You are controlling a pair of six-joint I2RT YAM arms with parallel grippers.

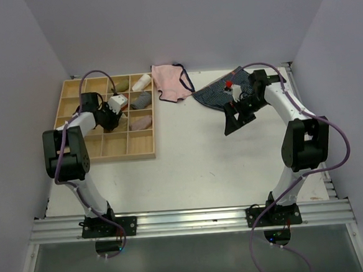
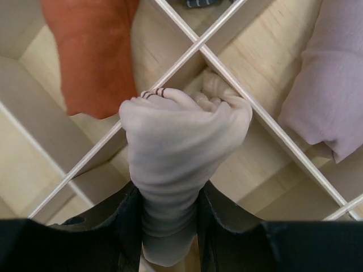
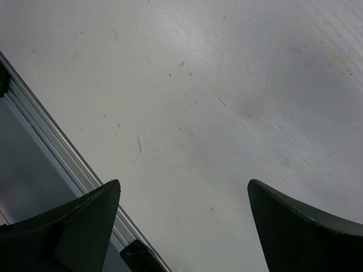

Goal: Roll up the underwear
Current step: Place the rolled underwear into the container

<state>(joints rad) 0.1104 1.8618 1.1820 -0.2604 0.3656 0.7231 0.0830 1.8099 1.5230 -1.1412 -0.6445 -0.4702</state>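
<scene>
The white desk carries one wooden tray at its far left, split into small compartments. Two arms stand at the near edge.

The left gripper reaches over the middle of the tray. The right gripper hangs over bare desk at the far right, well apart from the tray. Its jaws stand wide apart with nothing between them.

Two loose pairs lie flat at the far edge. One is a pink pair just right of the tray, and the other is a navy striped pair beside the right arm.

The underwear is a single pale peach-beige piece, already wound into a tight roll. The left gripper is clamped on the roll's narrow end. The long axis runs straight out from the jaws, away from the wrist, to a bunched, rounded head.

That head is over one compartment's corner, just beside the crossing of two thin dividers. Whether it rests on the slats or hovers above them cannot be told.

The coming move likely turns on this, since the roll is already over one cell and can be let go there. The left arm already has it, and the right is too far away to help.

From above, five other rolls show in the tray's right-hand cells.
</scene>
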